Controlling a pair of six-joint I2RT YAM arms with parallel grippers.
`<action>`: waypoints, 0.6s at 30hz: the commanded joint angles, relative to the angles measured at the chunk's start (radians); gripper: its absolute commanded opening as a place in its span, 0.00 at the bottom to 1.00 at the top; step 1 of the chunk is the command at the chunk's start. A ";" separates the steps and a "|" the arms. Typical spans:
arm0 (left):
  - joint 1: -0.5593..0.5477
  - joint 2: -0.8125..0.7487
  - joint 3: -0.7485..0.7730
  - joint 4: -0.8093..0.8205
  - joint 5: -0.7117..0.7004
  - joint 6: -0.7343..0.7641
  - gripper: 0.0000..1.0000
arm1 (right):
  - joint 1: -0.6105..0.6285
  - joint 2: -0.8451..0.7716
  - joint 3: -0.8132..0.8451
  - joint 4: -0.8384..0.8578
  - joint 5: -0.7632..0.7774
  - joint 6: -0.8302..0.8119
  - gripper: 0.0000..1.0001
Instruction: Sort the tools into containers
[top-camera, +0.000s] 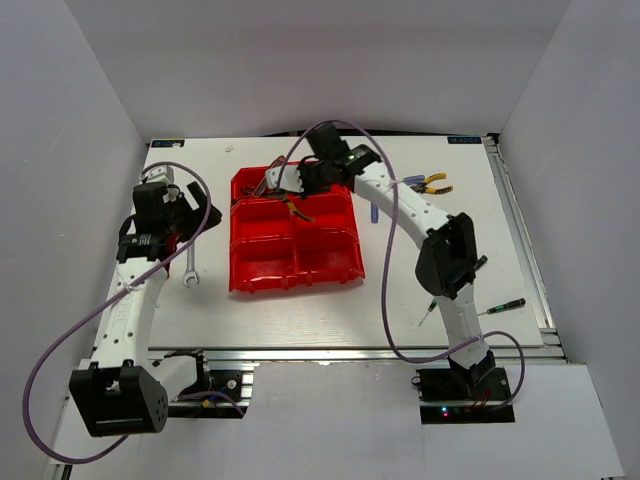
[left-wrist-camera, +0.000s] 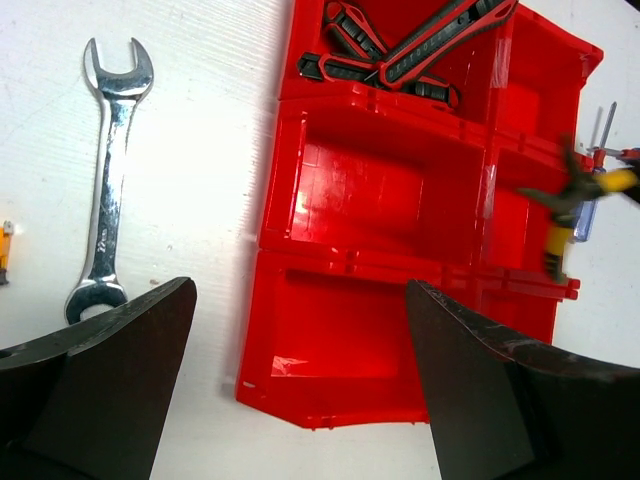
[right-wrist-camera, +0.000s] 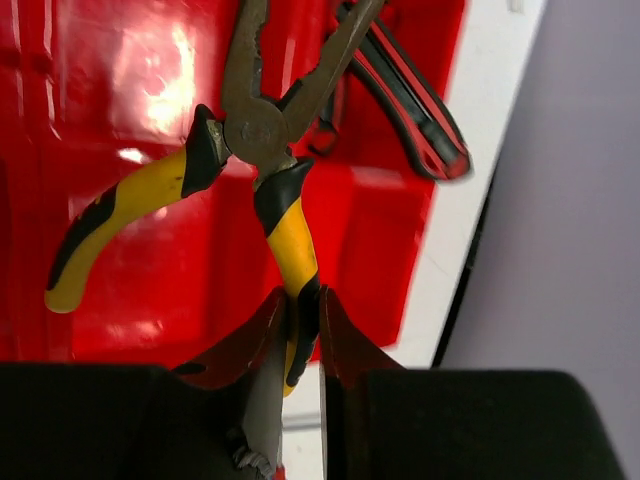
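Observation:
The red containers (top-camera: 300, 262) stand in the middle of the table. My right gripper (top-camera: 289, 192) hovers over their far part, shut on one handle of the yellow-handled pliers (right-wrist-camera: 250, 130), which hang open-handled above a compartment (right-wrist-camera: 120, 250). Those pliers also show in the left wrist view (left-wrist-camera: 572, 205). Red-black utility knives lie in the far left bin (right-wrist-camera: 415, 110). My left gripper (left-wrist-camera: 300, 400) is open above the table at the block's left edge (left-wrist-camera: 290, 330). The silver wrench (left-wrist-camera: 110, 190) lies on the table to its left (top-camera: 190, 270).
A second pair of yellow pliers (top-camera: 432, 184) lies at the far right, with a blue screwdriver (top-camera: 372, 212) beside the bins. A green-black screwdriver (top-camera: 505, 306) rests near the right arm's base. A small orange piece (left-wrist-camera: 5, 250) sits left of the wrench.

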 joint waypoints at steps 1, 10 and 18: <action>0.006 -0.065 -0.029 -0.041 -0.022 0.006 0.97 | 0.025 -0.007 -0.012 0.119 0.058 -0.073 0.00; 0.006 -0.134 -0.032 -0.128 -0.048 0.015 0.96 | 0.104 0.048 -0.098 0.227 0.116 -0.047 0.00; 0.006 -0.164 -0.023 -0.167 -0.045 0.006 0.97 | 0.124 0.093 -0.092 0.243 0.137 -0.006 0.01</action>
